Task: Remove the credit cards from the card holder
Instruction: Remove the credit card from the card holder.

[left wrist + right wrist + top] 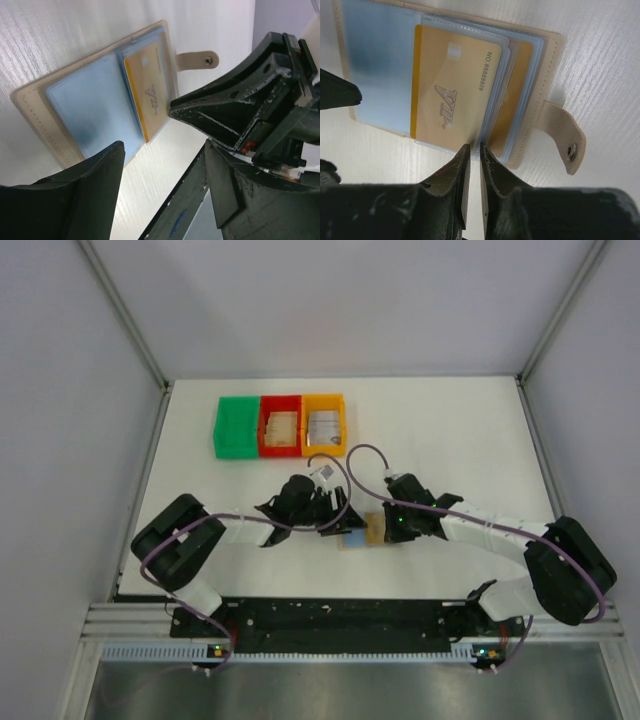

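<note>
Two-handed, bracketing from left and right the card holder [355,539], lying open and flat near the front middle of the table [460,430], well apart from the green bin [236,426], red bin [280,444] and orange bin [323,400] standing in a row at the back, with tan cards [282,426] in the red one and grey cards [322,426] in the orange one. Pinching with the right claw [475,150], jaws at a thin slit, on the near edge of the gold card [447,90], right at the corner poking out past the clear sleeves [497,107]; nipping bare card alone or sleeve as well, impossible to tell. Showing a second gold card [520,85] tucked deeper in the sleeves, close to the holder's tan border. Spreading the left claw [164,145] wide and gripping nothing, one finger [75,200] hanging over the near corner of the blue-grey page; touching it or hovering, impossible to tell. Leaving only a narrow strip of bare table between that claw's other finger and the right claw's fingers. Leaving the snap tab [567,140] free, jutting off the holder's outer edge onto bare table. Crowding both sides of the holder with the arms, yet leaving broad open table behind it up to the bins.
</note>
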Robot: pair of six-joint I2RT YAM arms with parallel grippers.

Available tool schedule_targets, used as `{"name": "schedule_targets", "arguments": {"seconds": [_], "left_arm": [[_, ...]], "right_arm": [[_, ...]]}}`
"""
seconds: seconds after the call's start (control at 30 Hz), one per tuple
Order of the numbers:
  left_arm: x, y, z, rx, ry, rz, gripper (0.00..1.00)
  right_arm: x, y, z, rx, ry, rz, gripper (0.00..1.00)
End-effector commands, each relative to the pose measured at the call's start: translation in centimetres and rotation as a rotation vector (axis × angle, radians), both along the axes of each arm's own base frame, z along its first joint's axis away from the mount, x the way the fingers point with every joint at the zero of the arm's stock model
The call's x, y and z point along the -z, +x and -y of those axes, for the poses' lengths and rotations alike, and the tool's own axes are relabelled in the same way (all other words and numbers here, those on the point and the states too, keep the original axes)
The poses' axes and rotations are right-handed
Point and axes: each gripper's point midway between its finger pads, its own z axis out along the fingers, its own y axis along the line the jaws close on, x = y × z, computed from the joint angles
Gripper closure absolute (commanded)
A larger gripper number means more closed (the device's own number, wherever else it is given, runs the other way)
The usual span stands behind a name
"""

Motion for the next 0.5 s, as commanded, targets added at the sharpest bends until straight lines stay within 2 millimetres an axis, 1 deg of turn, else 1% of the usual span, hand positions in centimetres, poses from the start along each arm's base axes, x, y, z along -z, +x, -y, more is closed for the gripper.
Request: {"name": "schedule_targets", "arguments": {"seconds": [0.0,0.13,0.23,0.27,0.33,0.37,0.47], "left_arm": [[-2.2,2.3,2.2,-0.057,-0.103,0.018,0.30],[-1.3,3.4,3.0,-0.086,-0.096,0.003,0.30],[-0.4,4.0,3.4,-0.099,-0.088,-0.015,0.33],[0.0,4.1,3.5,-0.103,-0.081,-0.019,0.34],[0.4,4.3,3.6,-0.105,-0.079,-0.025,0.39],[0.9,4.1,3.5,-0.104,-0.071,-0.039,0.40],[1.7,3.7,3.5,-0.099,-0.060,-0.059,0.44]], "right_arm": [[0.2,0.1,-0.6,-0.001,0.027,0.013,0.87],[0.3,-0.1,-0.6,-0.003,0.031,0.011,0.87],[0.4,-0.2,-0.6,-0.007,0.038,0.009,0.87],[0.4,-0.2,-0.7,-0.008,0.039,0.008,0.87],[0.4,-0.3,-0.7,-0.011,0.039,0.010,0.87],[0.4,-0.2,-0.7,-0.008,0.042,0.012,0.87],[0.3,-0.2,-0.7,-0.009,0.043,0.014,0.87]]}}
